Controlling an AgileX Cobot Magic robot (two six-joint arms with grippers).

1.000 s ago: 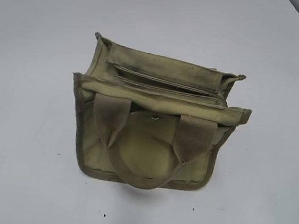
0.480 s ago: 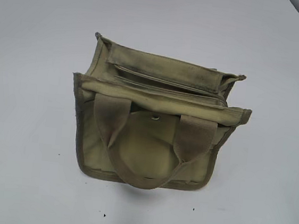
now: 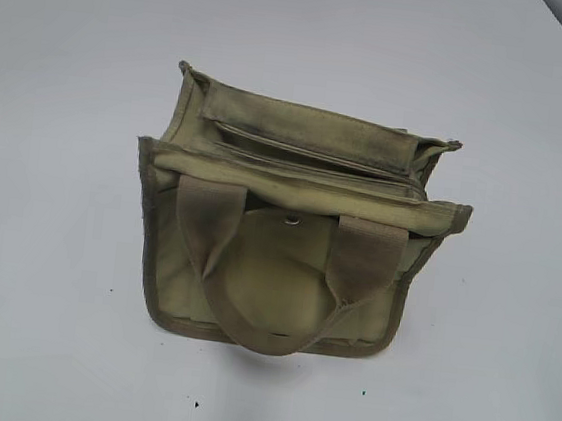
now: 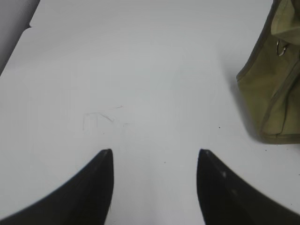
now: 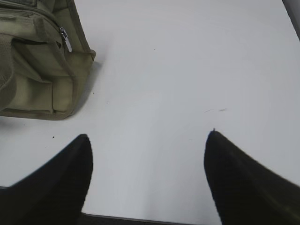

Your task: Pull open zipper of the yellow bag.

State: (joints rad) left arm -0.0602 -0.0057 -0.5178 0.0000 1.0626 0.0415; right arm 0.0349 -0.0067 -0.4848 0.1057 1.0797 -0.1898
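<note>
Hanging over the bare white table [image 4: 140, 70], the left gripper [image 4: 154, 161] has its two dark fingers [image 4: 101, 187] spread apart, and nothing is between them. They touch nothing. In the left wrist view the bag [image 4: 276, 79] sits at the right edge of the frame, up and to the right of the fingers and well apart from them; only one end of it shows, with darker trim and a small metal ring [image 4: 281, 48] near the top. The right gripper [image 5: 147, 145] is open even wider, with its dark fingers [image 5: 234, 173] at the bottom corners of the frame and only table between them. It holds nothing and touches nothing. In the right wrist view the bag [image 5: 37, 70] fills the upper left corner, up and to the left of the fingers and apart from them. A silver pull tab [image 5: 66, 39] hangs at the end of the zipper [image 5: 60, 29] there, near the bag's top edge. In the outside view the bag [image 3: 294, 232] stands by itself in the middle of the frame, with no gripper in sight. Its zipper [image 3: 312, 156] runs as a thin line across the top from left to right and looks closed. One wide handle [image 3: 284, 281] loops down the near side, and a small silver snap [image 3: 293, 223] sits between its two ends.
</note>
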